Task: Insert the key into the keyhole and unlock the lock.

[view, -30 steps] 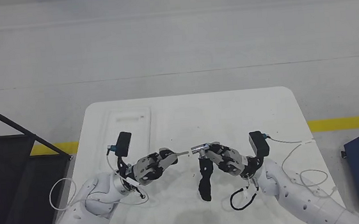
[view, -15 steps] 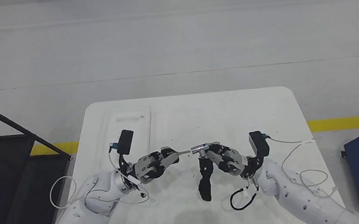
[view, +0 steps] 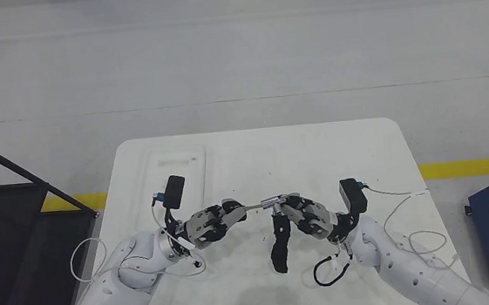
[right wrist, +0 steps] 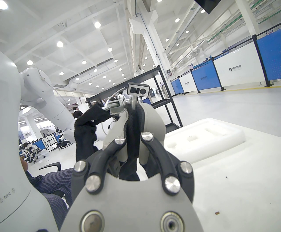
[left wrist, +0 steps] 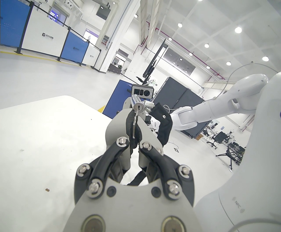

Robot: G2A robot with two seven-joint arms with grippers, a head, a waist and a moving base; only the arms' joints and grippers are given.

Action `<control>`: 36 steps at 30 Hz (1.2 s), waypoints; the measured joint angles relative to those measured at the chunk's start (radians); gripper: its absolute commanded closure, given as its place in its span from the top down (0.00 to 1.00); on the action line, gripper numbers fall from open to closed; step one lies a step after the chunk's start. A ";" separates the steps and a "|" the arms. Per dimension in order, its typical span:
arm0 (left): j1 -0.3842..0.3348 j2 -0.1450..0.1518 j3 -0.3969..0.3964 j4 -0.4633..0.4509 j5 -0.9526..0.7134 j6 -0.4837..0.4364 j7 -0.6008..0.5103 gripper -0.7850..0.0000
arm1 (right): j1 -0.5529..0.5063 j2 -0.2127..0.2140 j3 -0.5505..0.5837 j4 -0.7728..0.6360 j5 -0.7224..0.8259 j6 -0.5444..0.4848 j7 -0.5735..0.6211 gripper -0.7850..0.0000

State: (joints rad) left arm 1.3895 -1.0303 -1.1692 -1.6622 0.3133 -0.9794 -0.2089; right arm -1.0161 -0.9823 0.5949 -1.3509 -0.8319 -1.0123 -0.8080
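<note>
- Two arms are met over the near half of the table point(view: 358, 151), well inside its edges; a white foam tray point(view: 175, 158) is set toward the far left corner, well apart from the work
- The left gripper point(left wrist: 132, 119) is seen clenched on the key point(left wrist: 135, 117), which is pinched flat between the pads; the blade is pointed rightward with its tip at the keyhole, and how deep it is seated cannot be told
- The key is judged thin, stiff, light and smooth, so the twist is best given through its flat faces, where slipping is least likely
- The lock point(left wrist: 138, 105) is held in the air between the two grippers, its round metal face turned toward the key; it is judged small, rigid and slick
- The right gripper point(right wrist: 131, 109) is closed on the lock together with a black cloth pouch point(right wrist: 85, 127); the pouch is soft, hangs down limp, and may let the lock creep round under torque
- Open room is left on every side for a wrist roll; a black cord point(view: 329, 272) is seen on the table beneath the right arm and should be kept clear of
</note>
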 measured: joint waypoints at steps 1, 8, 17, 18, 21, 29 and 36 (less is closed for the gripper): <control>0.001 0.000 -0.002 -0.001 0.000 -0.002 0.000 0.00 | 0.000 0.000 0.000 0.000 0.000 0.000 0.000 0.00; 0.011 0.001 -0.012 -0.013 0.001 -0.006 -0.003 0.00 | 0.000 0.000 0.000 0.000 0.000 0.000 0.000 0.00; 0.015 0.000 -0.016 -0.017 0.001 -0.006 -0.009 0.00 | 0.000 0.000 0.000 0.000 0.000 0.000 0.000 0.00; 0.014 0.000 -0.016 -0.017 0.001 -0.004 -0.009 0.00 | 0.000 0.000 0.000 0.000 0.000 0.000 0.000 0.00; 0.012 -0.002 -0.013 -0.016 0.004 0.002 -0.011 0.00 | 0.000 0.000 0.000 0.000 0.000 0.000 0.000 0.00; 0.006 -0.005 -0.010 -0.004 0.008 0.007 -0.006 0.00 | 0.000 0.000 0.000 0.000 0.000 0.000 0.000 0.00; 0.004 -0.007 -0.010 0.000 0.008 0.009 -0.008 0.00 | 0.000 0.000 0.000 0.000 0.000 0.000 0.000 0.00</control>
State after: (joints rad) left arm 1.3936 -1.0372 -1.1790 -1.6623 0.3210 -0.9703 -0.2168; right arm -1.0161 -0.9823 0.5949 -1.3509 -0.8319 -1.0123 -0.8080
